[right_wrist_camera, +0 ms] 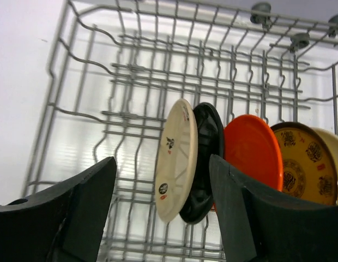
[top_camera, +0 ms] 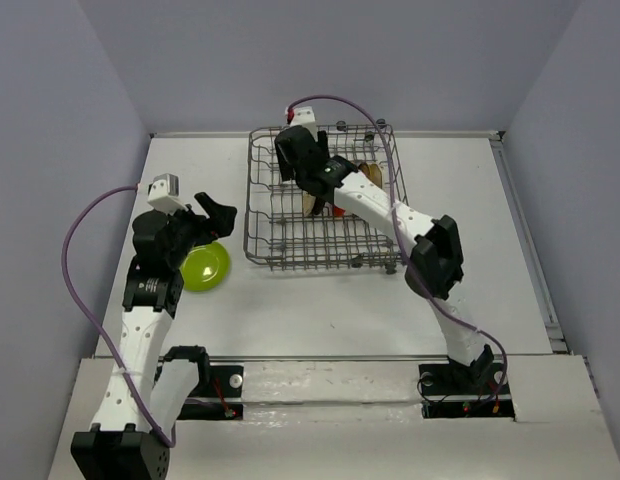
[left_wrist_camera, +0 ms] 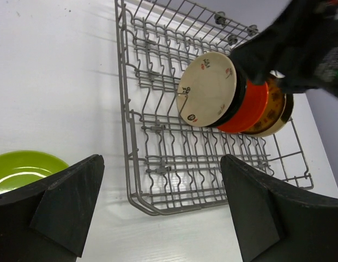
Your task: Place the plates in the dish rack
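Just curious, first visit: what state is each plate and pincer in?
Green plate: flat on table, outside rack.
Cream plate: standing in rack.
Black plate: standing in rack.
Orange plate: standing in rack.
Patterned plate: standing in rack.
Dish rack: partly loaded.
Left pincer: open, empty.
Right pincer: open, empty.

Green plate [left_wrist_camera: 24,168] — half off-frame

Gripper [right_wrist_camera: 162,162], jaws apart, above the rack [right_wrist_camera: 158,68]; cream plate [right_wrist_camera: 177,158], black plate [right_wrist_camera: 210,139], orange plate [right_wrist_camera: 253,150] and brown plate [right_wrist_camera: 300,169] stand edgewise together

Left arm [top_camera: 140,340], right arm [top_camera: 375,205]: jaws apart.
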{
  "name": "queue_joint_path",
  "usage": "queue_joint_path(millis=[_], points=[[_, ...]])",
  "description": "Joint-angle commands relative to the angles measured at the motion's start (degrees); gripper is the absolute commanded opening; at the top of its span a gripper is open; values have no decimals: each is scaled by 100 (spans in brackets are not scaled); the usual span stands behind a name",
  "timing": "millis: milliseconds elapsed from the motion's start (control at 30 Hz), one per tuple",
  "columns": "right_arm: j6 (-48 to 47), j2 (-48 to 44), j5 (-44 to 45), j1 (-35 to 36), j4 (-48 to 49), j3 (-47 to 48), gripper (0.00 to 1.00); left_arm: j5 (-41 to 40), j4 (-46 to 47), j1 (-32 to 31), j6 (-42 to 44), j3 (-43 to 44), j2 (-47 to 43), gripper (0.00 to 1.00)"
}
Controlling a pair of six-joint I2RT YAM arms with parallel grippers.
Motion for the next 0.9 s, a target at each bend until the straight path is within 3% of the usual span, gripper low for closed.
queue_joint_path(millis=[0, 167, 267, 400, 467, 600, 700, 867], points=[[-40, -1037, -1178, 80, 328, -354, 76, -203, 145, 80, -123, -116, 164, 99], [-260, -1960, -1884, 80, 609, -1286, 76, 6, 153, 80, -641, -326, 419, 99], [-426, -2645, -1832, 80, 960, -2130, 76, 464, 127, 492, -940, -511, 577, 99], [-690, -3471, -1603, -51, 1233, -2965, 79, 457, -337, 1273, -1195, -923, 543, 99], [-664, -3683, -1839, -209, 1251, -3212, 79, 229, -514, 1731, -1248, -1047, 341, 99], [-550, -4158, -2473, -649, 1365, -3818, 78, -913, -997, 1785, -1433, -837, 121, 98], [-541, -4457, -2815, -947, 1506, -4275, 78, -2265, -1532, 1776, -1345, -565, 400, 96], [-392, -4616, -3202, -1290, 1708, -4531, 78, -2470, -1797, 1776, -1354, -406, 1201, 93]])
